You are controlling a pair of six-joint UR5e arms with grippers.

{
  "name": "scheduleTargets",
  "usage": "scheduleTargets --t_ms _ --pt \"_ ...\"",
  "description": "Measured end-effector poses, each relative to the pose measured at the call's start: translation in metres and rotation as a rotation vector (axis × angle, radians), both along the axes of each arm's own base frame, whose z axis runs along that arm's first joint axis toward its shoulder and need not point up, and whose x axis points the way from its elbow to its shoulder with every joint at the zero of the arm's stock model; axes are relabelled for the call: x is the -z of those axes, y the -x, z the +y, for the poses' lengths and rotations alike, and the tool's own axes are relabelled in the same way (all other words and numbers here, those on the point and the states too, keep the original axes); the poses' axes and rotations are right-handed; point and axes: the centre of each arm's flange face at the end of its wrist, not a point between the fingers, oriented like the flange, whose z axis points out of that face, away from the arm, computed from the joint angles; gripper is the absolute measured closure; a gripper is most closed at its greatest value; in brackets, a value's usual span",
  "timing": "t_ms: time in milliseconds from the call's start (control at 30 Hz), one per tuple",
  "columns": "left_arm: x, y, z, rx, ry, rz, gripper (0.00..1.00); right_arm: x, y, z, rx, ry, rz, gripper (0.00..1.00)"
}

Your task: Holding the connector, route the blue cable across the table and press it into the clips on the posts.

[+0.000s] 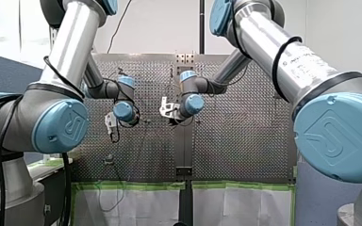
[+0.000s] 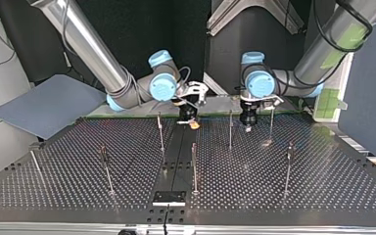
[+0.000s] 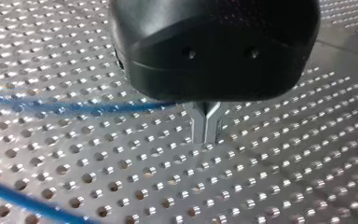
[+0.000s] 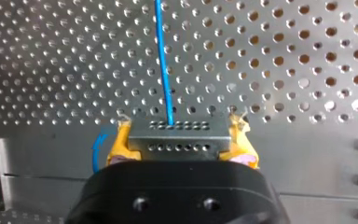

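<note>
In the right wrist view my right gripper (image 4: 178, 140) is shut on the metal connector (image 4: 177, 136), yellow pads (image 4: 119, 144) on both its sides. The blue cable (image 4: 164, 70) leaves the connector and runs straight ahead over the perforated table (image 4: 284, 70). My left gripper (image 3: 206, 135) has its metal fingers (image 3: 199, 127) together just above the table. A stretch of blue cable (image 3: 74, 107) runs up to the base of those fingers; a grip on it does not show. In the top view both grippers, right (image 2: 192, 124) and left (image 2: 248, 128), hang low at the far edge.
Several thin posts stand on the table, among them a post (image 2: 160, 132) near my right gripper, a post (image 2: 230, 129) beside my left gripper and a middle post (image 2: 194, 166). A grey panel (image 2: 49, 105) lies at the top view's left. A second cable stretch (image 3: 23, 200) crosses nearer.
</note>
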Motion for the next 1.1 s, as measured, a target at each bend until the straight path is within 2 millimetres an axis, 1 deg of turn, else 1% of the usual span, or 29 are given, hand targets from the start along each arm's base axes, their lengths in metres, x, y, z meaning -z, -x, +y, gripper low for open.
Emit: scheduleTargets --t_ms 233,267,300,333,367,533,567,600,633,933,1100 --pt "-0.003 -0.015 0.013 -0.006 0.005 -0.012 1.00 -0.010 0.005 -0.016 0.014 0.016 -0.015 1.00" --pt "-0.003 -0.016 0.015 -0.008 0.005 -0.012 0.98 -0.011 0.005 -0.018 0.016 0.018 -0.017 1.00" --pt "-0.002 -0.017 0.016 -0.010 0.005 -0.012 0.98 -0.013 0.006 -0.020 0.018 0.020 -0.019 1.00" --pt "-0.002 -0.018 0.017 -0.012 0.005 -0.011 0.78 -0.014 0.006 -0.021 0.020 0.022 -0.020 1.00" --pt "-0.002 -0.018 0.018 -0.013 0.005 -0.009 0.68 -0.015 0.007 -0.023 0.021 0.023 -0.021 1.00" --pt "-0.001 -0.017 0.020 -0.016 0.002 0.005 0.68 -0.016 0.009 -0.026 0.027 0.024 -0.021 1.00" --pt "-0.001 -0.017 0.020 -0.016 0.002 0.006 0.13 -0.016 0.009 -0.027 0.027 0.024 -0.021 1.00" --pt "-0.001 -0.017 0.020 -0.016 0.002 0.008 0.13 -0.016 0.010 -0.027 0.028 0.024 -0.021 1.00" --pt "0.000 -0.016 0.019 -0.016 0.001 0.010 0.00 -0.016 0.010 -0.027 0.028 0.023 -0.020 1.00" --pt "0.004 -0.003 0.010 -0.015 -0.060 0.085 0.00 -0.012 0.013 -0.025 0.028 0.000 0.000 1.00" --pt "0.005 0.006 0.002 -0.018 -0.092 0.127 0.00 -0.005 0.018 -0.024 0.033 -0.015 0.016 1.00"
